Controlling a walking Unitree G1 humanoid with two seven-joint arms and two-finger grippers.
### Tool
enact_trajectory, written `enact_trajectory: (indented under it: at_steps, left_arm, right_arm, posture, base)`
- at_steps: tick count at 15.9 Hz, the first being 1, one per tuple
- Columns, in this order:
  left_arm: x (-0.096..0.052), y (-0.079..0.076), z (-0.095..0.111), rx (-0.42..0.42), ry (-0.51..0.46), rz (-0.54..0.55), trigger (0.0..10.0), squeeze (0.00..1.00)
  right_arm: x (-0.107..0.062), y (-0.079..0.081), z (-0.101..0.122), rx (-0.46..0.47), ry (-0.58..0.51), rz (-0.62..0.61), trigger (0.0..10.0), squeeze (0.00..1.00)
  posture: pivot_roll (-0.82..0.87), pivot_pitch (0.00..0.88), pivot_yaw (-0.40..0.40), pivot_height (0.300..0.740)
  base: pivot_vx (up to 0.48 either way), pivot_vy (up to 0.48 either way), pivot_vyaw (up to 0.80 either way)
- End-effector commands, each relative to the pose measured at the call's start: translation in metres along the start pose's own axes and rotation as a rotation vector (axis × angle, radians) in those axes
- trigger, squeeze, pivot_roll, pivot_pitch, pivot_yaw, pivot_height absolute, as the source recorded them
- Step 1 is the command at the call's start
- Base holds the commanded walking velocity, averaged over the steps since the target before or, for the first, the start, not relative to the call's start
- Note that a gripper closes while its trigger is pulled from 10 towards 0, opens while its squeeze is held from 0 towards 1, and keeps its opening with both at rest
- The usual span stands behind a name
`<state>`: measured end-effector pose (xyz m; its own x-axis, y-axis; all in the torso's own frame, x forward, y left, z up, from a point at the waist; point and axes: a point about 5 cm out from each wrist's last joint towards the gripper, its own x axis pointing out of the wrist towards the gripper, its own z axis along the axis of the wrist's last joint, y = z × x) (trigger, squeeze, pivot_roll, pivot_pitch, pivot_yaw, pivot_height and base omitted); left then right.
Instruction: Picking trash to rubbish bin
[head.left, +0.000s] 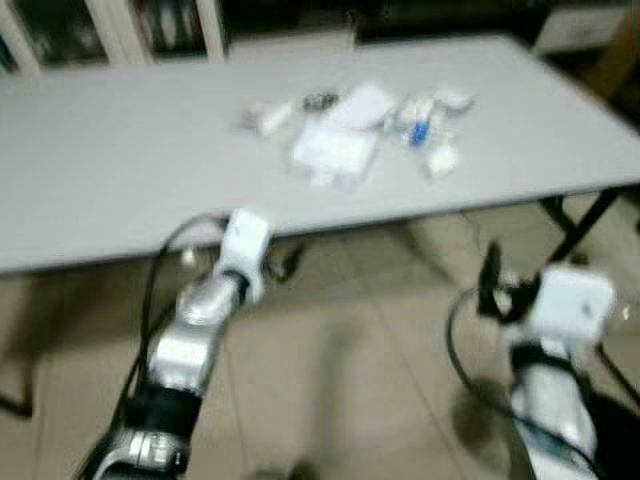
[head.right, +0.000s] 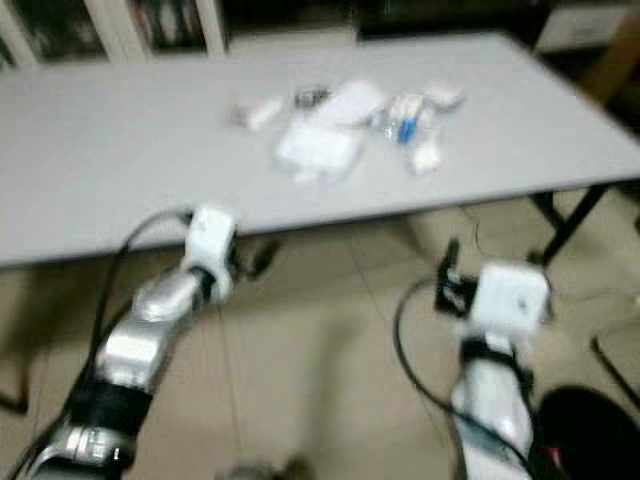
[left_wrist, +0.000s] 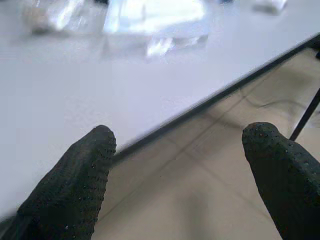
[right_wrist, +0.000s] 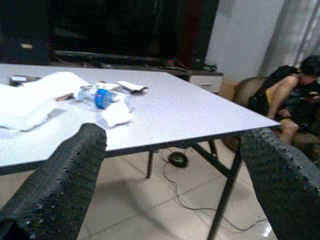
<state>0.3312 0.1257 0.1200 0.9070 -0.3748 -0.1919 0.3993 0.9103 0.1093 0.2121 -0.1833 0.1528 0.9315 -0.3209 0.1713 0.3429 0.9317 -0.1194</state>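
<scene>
A pile of trash (head.left: 345, 135) lies on the far middle of the white table (head.left: 120, 170): white tissues and wrappers (right_wrist: 30, 102), plus a clear plastic bottle with a blue label (right_wrist: 97, 96). My left gripper (left_wrist: 180, 145) is open with nothing in it. It hovers just at the table's front edge, short of the pile. My right gripper (right_wrist: 175, 145) is open as well, held above table height off the table's right front corner. The eye views are blurred.
Black folding legs (head.left: 580, 225) stand under the table's right end, with a cable (right_wrist: 175, 160) on the tiled floor beneath. A person (right_wrist: 295, 100) sits on a sofa beyond the right end. Dark cabinets line the back wall.
</scene>
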Motion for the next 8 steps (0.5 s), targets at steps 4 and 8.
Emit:
enact_trajectory:
  at_steps: [4, 8]
  left_arm:
    - [0.0049, -0.0148, 0.012, 0.011, -0.051, -0.041, 10.0, 0.0]
    - [0.0056, -0.0142, 0.0117, 0.014, -0.051, -0.04, 10.0, 0.0]
  right_arm:
    - [0.0008, -0.0065, -0.0026, -0.027, 0.014, -0.029, 10.0, 0.0]
    - [0.0003, -0.0067, -0.0034, -0.031, 0.02, -0.032, 10.0, 0.0]
  posture:
    - [0.1, 0.117, 0.005, 0.74]
    - [0.1, 0.119, 0.004, 0.74]
  base:
    - [0.48, 0.0, 0.0]
    - [0.48, 0.0, 0.0]
